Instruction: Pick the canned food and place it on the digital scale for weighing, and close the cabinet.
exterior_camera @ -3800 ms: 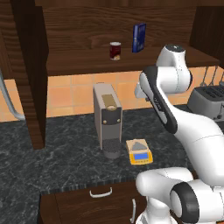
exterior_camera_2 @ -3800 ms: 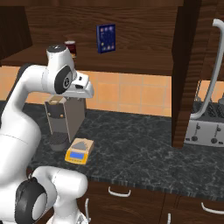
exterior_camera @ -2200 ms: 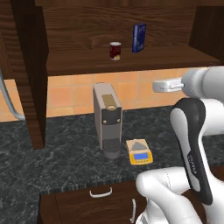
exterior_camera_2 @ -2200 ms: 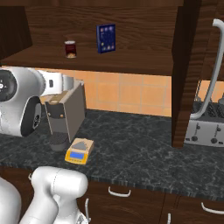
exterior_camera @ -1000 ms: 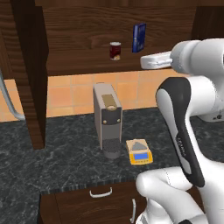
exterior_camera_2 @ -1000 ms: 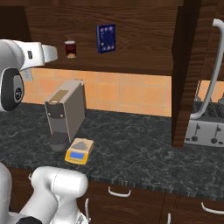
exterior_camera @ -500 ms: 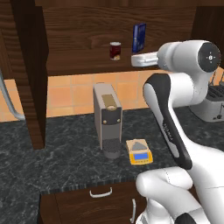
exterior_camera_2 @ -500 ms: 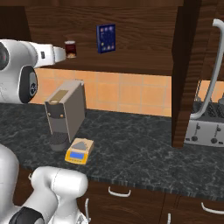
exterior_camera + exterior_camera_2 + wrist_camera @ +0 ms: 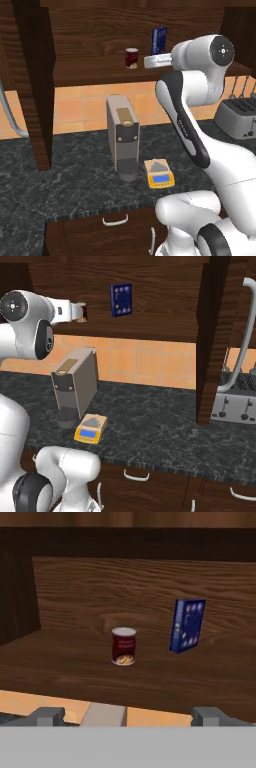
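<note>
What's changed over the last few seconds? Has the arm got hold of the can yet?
Not yet. The arm has swung up from over the counter and carried the gripper to shelf height in the cabinet, now pointing at the canned food. Its jaws stand wide open and short of the can, holding nothing. The can, the blue box, the digital scale and the coffee machine have not moved.

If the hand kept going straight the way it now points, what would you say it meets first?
Most likely the can, which stands upright on the cabinet shelf almost centred ahead of the open hand. The blue box sits off to one side. Depth is hard to judge.
</note>
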